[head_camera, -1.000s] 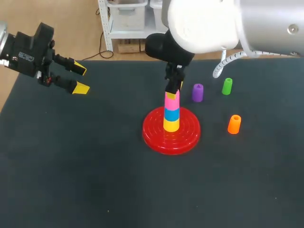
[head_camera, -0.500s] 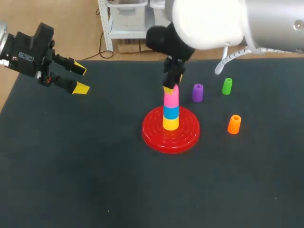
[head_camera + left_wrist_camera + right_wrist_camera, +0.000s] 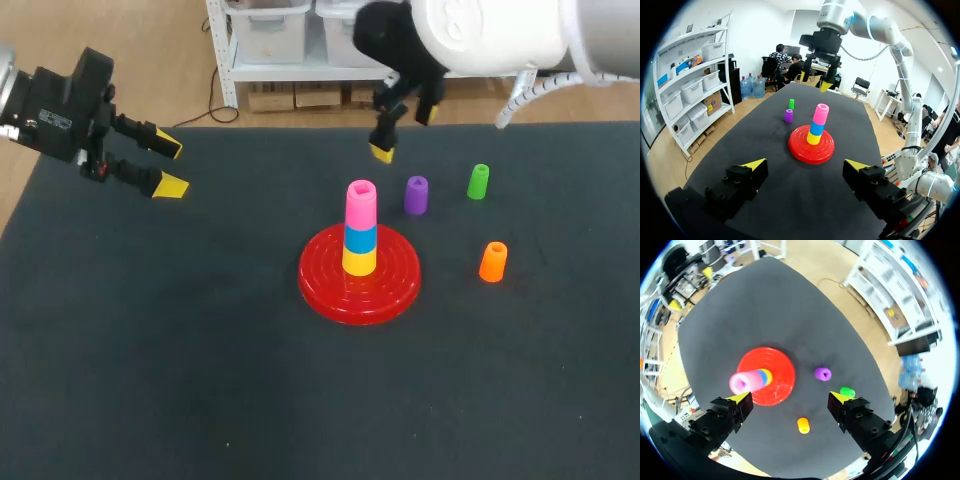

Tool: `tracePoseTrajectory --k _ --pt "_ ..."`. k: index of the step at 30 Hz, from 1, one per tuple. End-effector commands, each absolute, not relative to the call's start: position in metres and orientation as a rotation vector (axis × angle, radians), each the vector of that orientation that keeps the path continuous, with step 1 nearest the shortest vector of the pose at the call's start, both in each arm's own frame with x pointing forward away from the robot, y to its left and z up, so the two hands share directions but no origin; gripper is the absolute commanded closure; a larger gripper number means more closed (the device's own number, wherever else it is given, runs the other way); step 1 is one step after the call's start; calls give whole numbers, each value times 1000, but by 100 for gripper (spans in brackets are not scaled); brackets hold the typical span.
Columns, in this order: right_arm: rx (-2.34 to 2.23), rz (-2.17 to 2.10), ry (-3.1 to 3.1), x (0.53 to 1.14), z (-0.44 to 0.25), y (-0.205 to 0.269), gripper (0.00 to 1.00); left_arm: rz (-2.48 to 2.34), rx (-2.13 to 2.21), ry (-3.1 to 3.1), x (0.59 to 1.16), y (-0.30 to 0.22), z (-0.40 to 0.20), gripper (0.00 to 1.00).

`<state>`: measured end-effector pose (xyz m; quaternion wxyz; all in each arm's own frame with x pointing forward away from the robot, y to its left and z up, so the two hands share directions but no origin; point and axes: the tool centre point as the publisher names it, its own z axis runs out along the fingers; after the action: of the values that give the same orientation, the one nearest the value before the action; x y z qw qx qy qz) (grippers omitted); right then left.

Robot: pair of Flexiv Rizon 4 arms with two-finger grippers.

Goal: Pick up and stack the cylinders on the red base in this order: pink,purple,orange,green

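Observation:
The red base (image 3: 325, 285) sits mid-table and carries a stack of yellow, blue and, on top, the pink cylinder (image 3: 361, 203). To its right stand the purple cylinder (image 3: 416, 195), the green cylinder (image 3: 479, 181) and the orange cylinder (image 3: 493, 261). My right gripper (image 3: 403, 133) hangs open and empty above the table, behind and right of the stack. In its wrist view the right gripper (image 3: 790, 398) looks down on the pink cylinder (image 3: 742, 382), purple cylinder (image 3: 822, 373), green cylinder (image 3: 847, 391) and orange cylinder (image 3: 803, 425). My left gripper (image 3: 165, 167) is open at the far left.
In the left wrist view the left gripper (image 3: 805, 164) faces the red base (image 3: 802, 152) across bare dark table, with the purple cylinder (image 3: 788, 115) and green cylinder (image 3: 791, 103) beyond it. The mat's front half holds nothing.
My right gripper opened off the pink cylinder, then rose and drew back to the right. The pink cylinder stays on top of the stack. My left arm has not moved.

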<state>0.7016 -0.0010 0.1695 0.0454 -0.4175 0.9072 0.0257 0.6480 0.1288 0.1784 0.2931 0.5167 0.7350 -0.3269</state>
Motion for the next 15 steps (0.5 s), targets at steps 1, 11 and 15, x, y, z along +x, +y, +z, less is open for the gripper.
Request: tracePoseTrajectory --k 1,11,15 --pt "-1210 99 2854 726 144 -9 0 -870 1375 1953 647 129 177 0" --pt "-1054 64 3005 747 104 -21 0 -870 1375 1953 647 129 177 0" --pt "-1074 2 3021 751 94 -21 0 -870 1375 1953 647 129 177 0"
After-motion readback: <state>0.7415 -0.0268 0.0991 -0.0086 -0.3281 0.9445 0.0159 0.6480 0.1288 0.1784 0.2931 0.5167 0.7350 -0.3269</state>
